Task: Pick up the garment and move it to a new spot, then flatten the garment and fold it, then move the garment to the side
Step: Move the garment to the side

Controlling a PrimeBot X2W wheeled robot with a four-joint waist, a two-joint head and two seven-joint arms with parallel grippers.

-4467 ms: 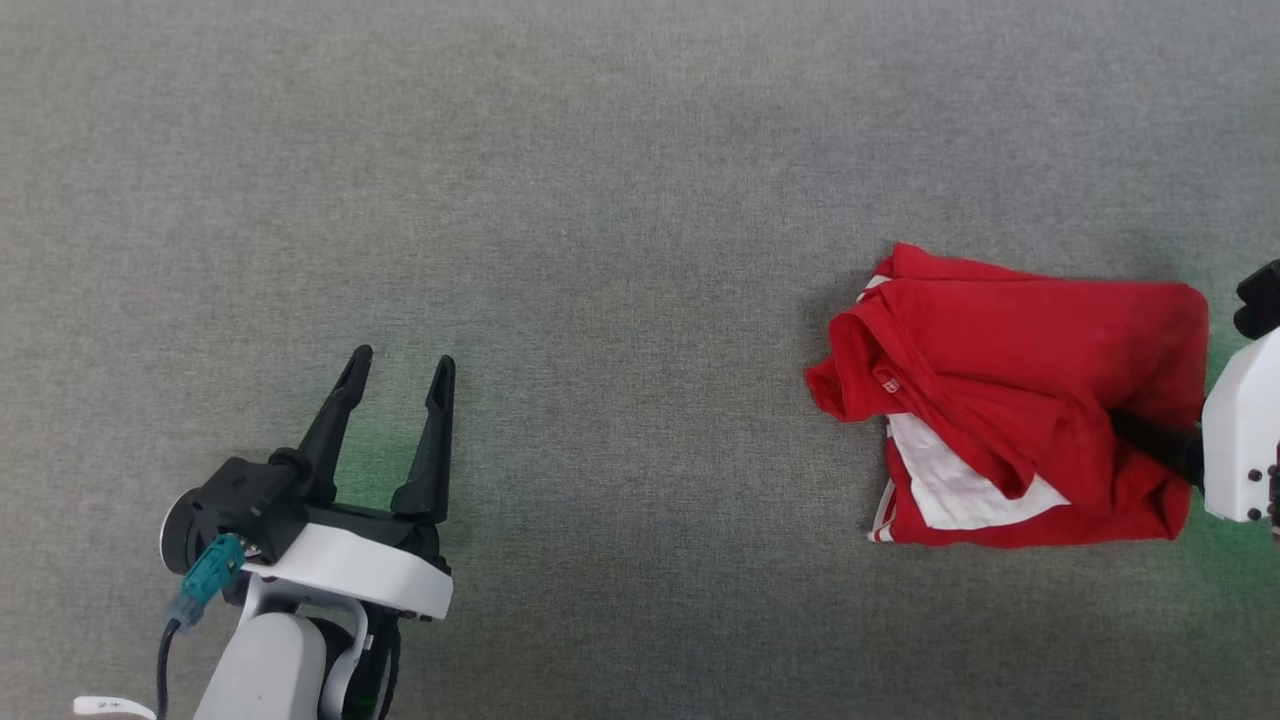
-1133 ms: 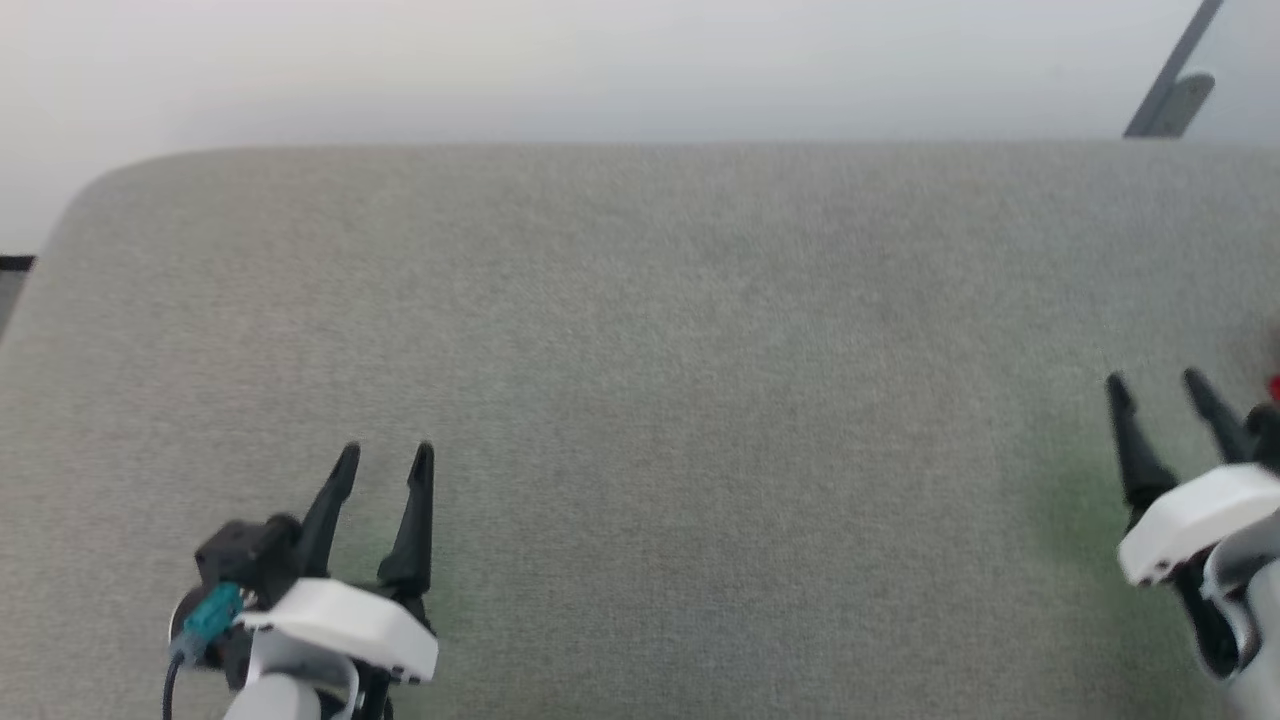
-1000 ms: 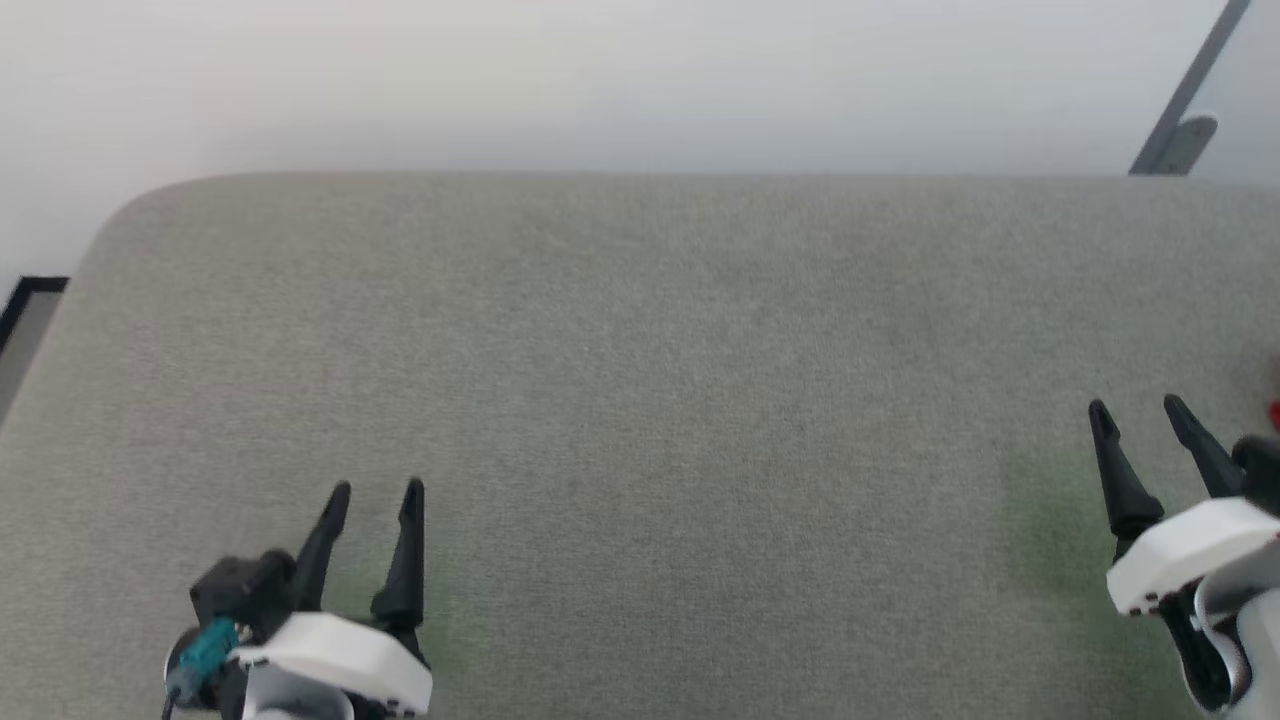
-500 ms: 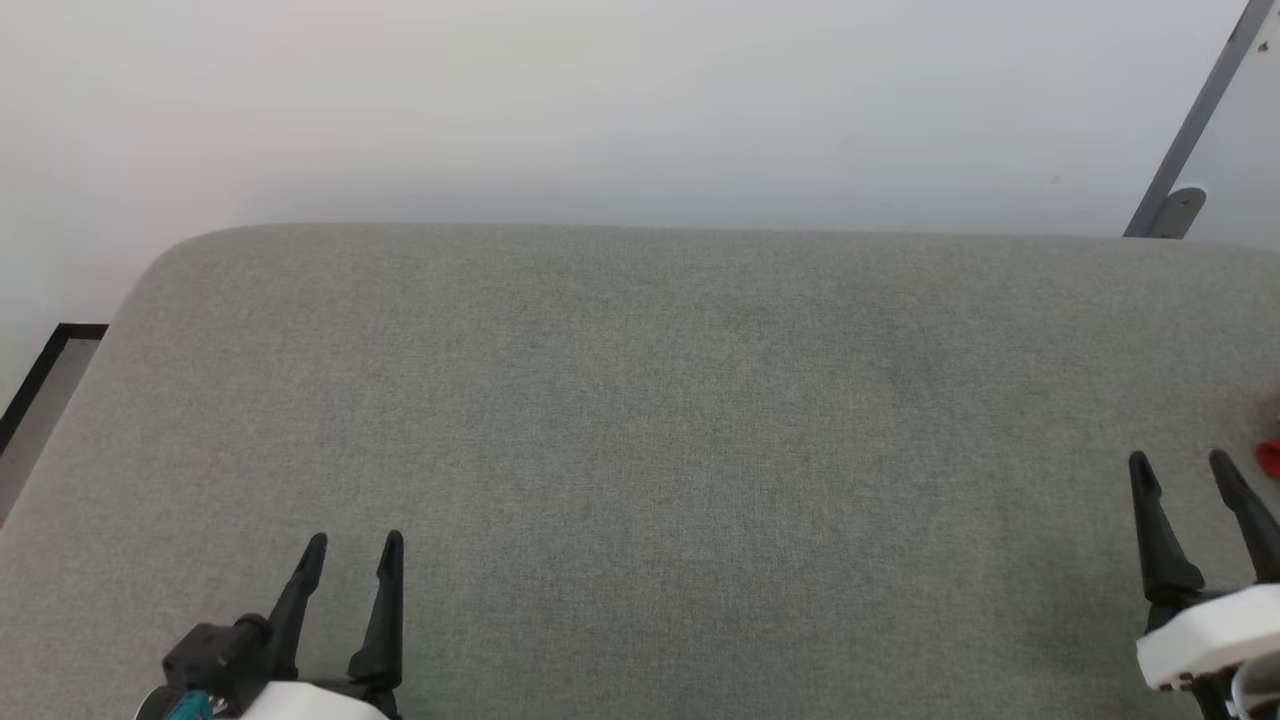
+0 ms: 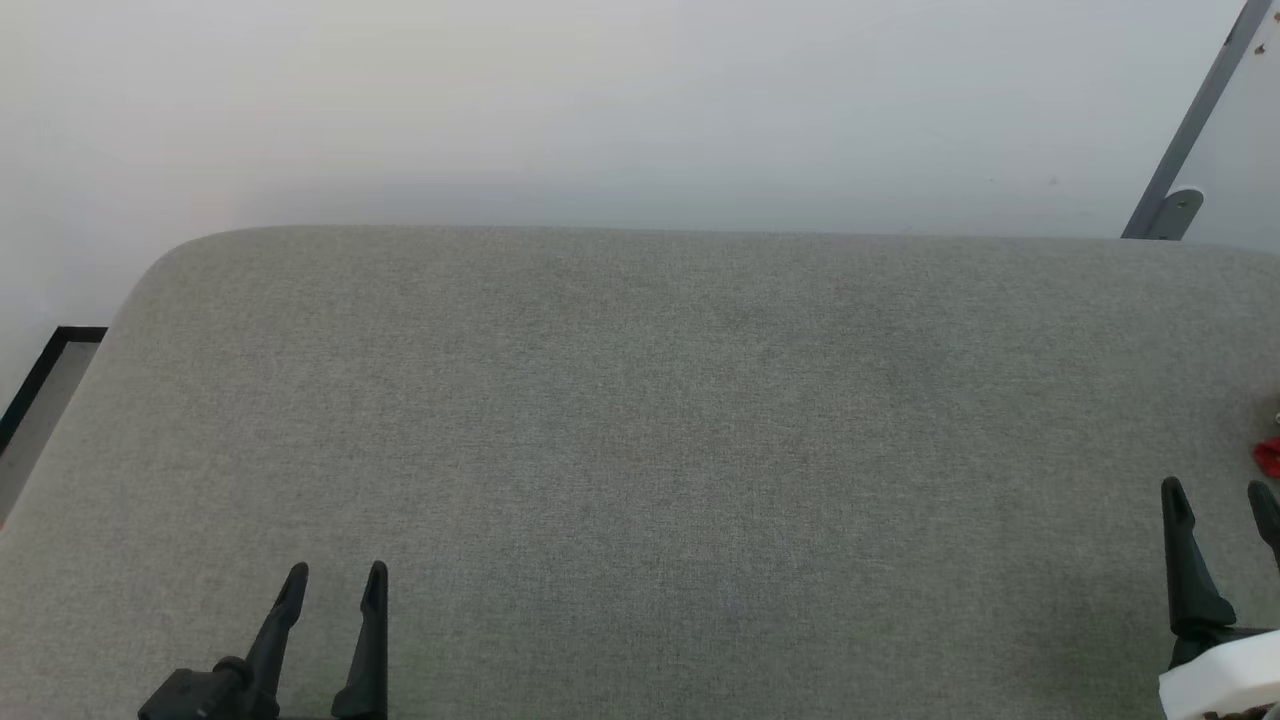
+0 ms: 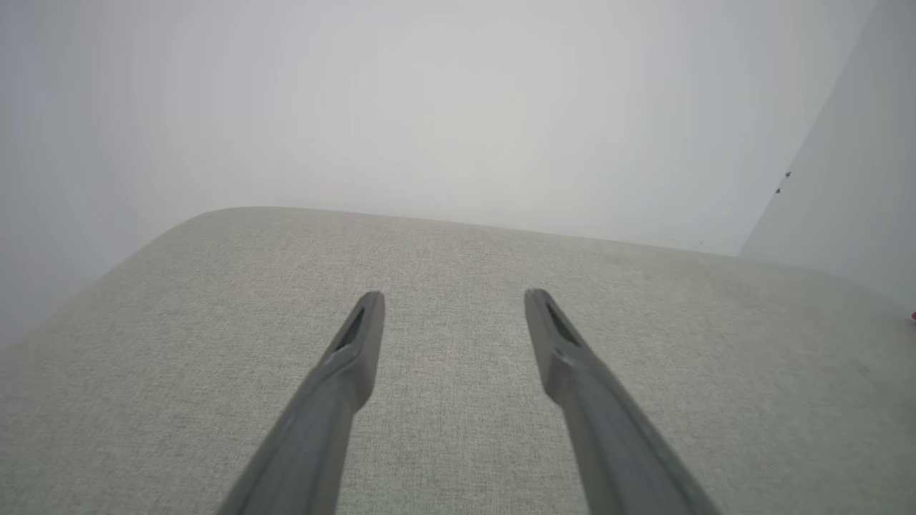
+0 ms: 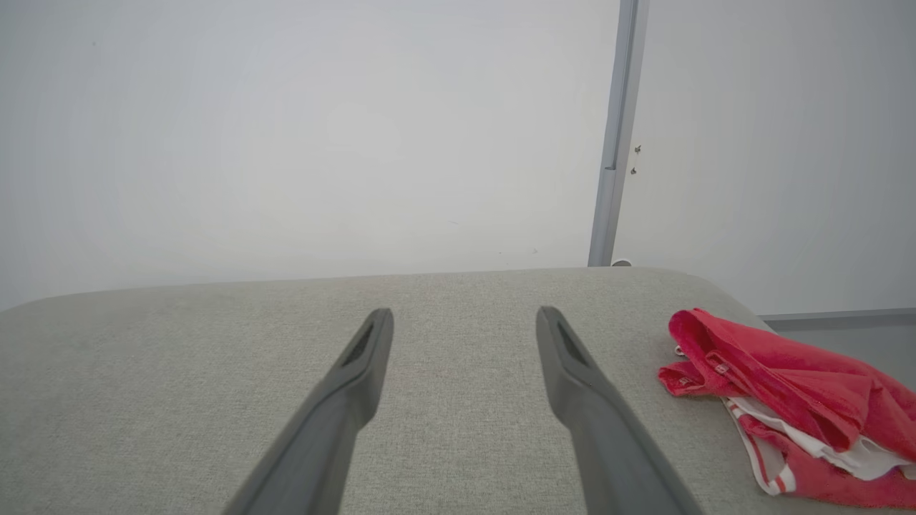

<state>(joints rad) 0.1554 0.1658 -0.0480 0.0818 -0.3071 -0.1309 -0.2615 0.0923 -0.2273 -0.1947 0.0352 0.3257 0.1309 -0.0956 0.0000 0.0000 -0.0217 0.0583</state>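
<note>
Looking at the garment [image 7: 787, 415] first: it lay in a loose folded bundle, red over white, at the right end of the grey counter [image 5: 640, 420]. It sat off to the right of the right claw [image 7: 465, 315] and clear of it. A few seconds earlier that claw had been right up against the bundle's edge. By now it had pulled off, fingers spread and holding nothing.

The head camera had tipped up too, so the wall [image 5: 600, 100] came into view behind the counter, and just a red scrap of the garment peeked in at the right edge. That was the camera shifting, not the garment sliding.

The left claw [image 5: 337, 570] was also spread and empty, low at the near left and well apart from the garment.

My read: fold done, move to the side done, both arms backing off to rest. The fold looked kinda lumpy with a white panel poking out, but I'd call the task basically finished.
</note>
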